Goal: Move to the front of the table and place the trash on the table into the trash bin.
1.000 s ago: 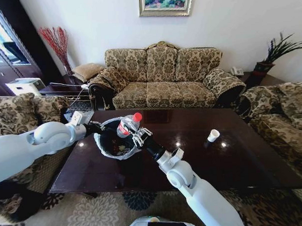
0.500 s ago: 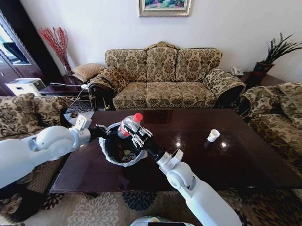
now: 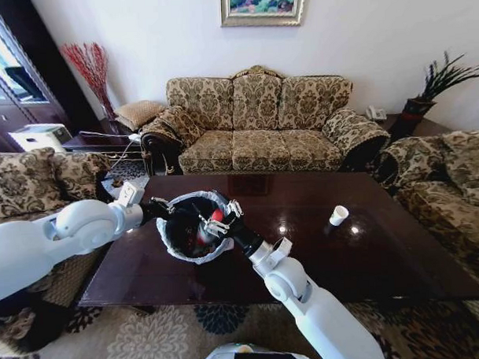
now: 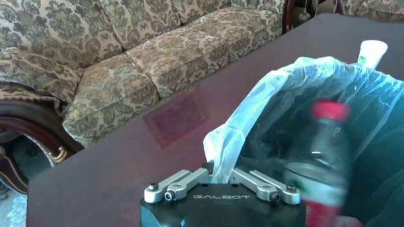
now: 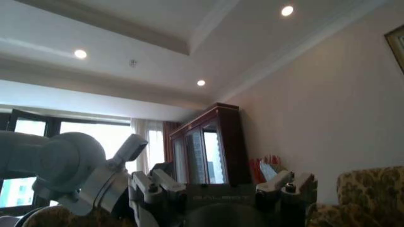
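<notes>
I read "GALBOT" on my left gripper point(image 4: 218, 185), clamped on the trash bin point(image 3: 195, 227) liner. One red-capped bottle point(image 4: 319, 161) sits inside the bin. My right gripper point(image 3: 217, 221) fingers are spread. One cup point(image 3: 338, 215) stands on the table point(image 3: 368, 254) at three o'clock.

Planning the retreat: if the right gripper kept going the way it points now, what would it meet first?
Likely nothing close: the right gripper is open at the trash bin's rim, aimed upward over the mouth where the bottle is dropping in. Depth there is hard to judge.

Red-capped bottle point(image 3: 210, 226) inside lined bin point(image 3: 179, 243); cup point(image 3: 337, 215) on table point(image 3: 368, 254)
</notes>
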{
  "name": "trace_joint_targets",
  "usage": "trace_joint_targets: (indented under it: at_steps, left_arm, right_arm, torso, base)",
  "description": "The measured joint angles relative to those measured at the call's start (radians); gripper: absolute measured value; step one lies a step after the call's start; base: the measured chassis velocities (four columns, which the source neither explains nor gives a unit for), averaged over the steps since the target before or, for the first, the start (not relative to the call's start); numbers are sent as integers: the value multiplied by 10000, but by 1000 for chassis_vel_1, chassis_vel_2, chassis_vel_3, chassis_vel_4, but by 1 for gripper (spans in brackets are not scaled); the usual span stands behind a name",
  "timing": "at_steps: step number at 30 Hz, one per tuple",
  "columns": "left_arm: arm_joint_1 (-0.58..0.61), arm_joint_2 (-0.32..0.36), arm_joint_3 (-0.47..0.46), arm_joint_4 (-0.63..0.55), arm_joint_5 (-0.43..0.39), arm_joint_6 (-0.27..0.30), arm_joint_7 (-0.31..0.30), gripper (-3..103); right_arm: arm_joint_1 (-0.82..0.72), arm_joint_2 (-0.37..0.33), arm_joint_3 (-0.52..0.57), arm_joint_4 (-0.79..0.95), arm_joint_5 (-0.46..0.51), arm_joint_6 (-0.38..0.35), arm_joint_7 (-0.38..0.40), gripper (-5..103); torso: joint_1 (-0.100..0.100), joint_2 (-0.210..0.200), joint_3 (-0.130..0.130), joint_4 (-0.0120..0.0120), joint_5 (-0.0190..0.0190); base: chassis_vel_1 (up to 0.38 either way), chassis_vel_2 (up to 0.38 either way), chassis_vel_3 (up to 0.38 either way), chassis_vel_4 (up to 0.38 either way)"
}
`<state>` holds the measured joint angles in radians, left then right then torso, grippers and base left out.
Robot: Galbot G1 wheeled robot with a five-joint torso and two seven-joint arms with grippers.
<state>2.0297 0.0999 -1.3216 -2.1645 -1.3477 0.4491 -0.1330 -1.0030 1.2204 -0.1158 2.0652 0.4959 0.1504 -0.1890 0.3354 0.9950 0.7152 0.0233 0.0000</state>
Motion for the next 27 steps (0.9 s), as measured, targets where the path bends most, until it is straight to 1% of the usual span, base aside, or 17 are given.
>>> trace_joint_targets:
  at_steps: [2,4,5,7,8,10,11,12,13,14,16,19,20,22,27]
  left_arm:
    - [4,-31,0,4,22,64,-8,0]
    - [5,-55,0,6,31,127,-21,0]
    - [3,-85,0,22,38,151,-36,0]
    - [-24,-146,-8,70,52,182,-116,0]
    - [-24,-146,-8,70,52,182,-116,0]
    - [-78,-231,-25,86,72,284,-201,0]
    - [-112,-267,-37,87,82,412,-249,0]
    - [-131,-302,-44,82,102,483,-285,0]
    - [-131,-302,-44,82,102,483,-285,0]
    - [-152,-361,-53,85,145,564,-324,0]
    - [-155,-377,-57,86,149,569,-325,0]
    - [-166,-443,-82,96,164,556,-340,0]
    - [-166,-443,-82,96,164,556,-340,0]
    - [-176,-465,-82,66,170,549,-340,0]
    - [-240,-509,-106,-37,156,527,-340,0]
  right_arm:
    - [-41,-88,206,381,-17,101,-82,97]
    - [-85,-157,375,602,-115,158,-29,99]
    - [-159,-247,600,800,-264,181,184,100]
    - [-383,-394,956,1117,-511,84,975,100]
    - [-383,-394,956,1117,-511,84,975,100]
    - [-888,-478,1318,1484,-529,-153,2107,100]
    - [-1147,-482,1497,1572,-488,-206,2436,100]
    - [-1377,-479,1685,1604,-471,-210,2663,100]
    - [-1377,-479,1685,1604,-471,-210,2663,100]
    - [-1851,-451,2167,1605,-438,-190,3025,100]
    - [-1984,-435,2336,1604,-408,-186,3125,100]
    - [-2354,-349,3267,1518,-111,-197,3481,100]
    - [-2354,-349,3267,1518,-111,-197,3481,100]
    - [-2409,-314,3677,1446,78,-234,3589,100]
    - [-2503,-247,3927,1394,243,-293,3723,100]
  torso:
    - [0,0,0,0,0]
    - [1,0,0,0,0]
    - [1,0,0,0,-1]
    - [0,0,0,1,-3]
    - [0,0,0,1,-3]
    - [0,0,0,-1,0]
    - [1,0,0,-5,1]
    - [0,0,0,-2,3]
    - [0,0,0,-2,3]
    - [0,0,-1,-2,2]
    - [0,0,0,2,0]
    - [0,0,0,1,-1]
    - [0,0,0,1,-1]
    - [0,0,0,2,-2]
    - [0,0,0,-1,-2]
  base:
    - [0,0,0,0]
    - [0,0,0,0]
    - [0,0,0,0]
    - [0,0,0,0]
    - [0,0,0,0]
    - [0,0,0,0]
    - [0,0,0,0]
    - [0,0,0,0]
    - [0,0,0,0]
    - [0,0,0,0]
    - [0,0,0,0]
    - [-27,-41,30,18]
    - [-40,-70,61,22]
    - [-86,-85,89,79]
    - [-161,-143,174,150]
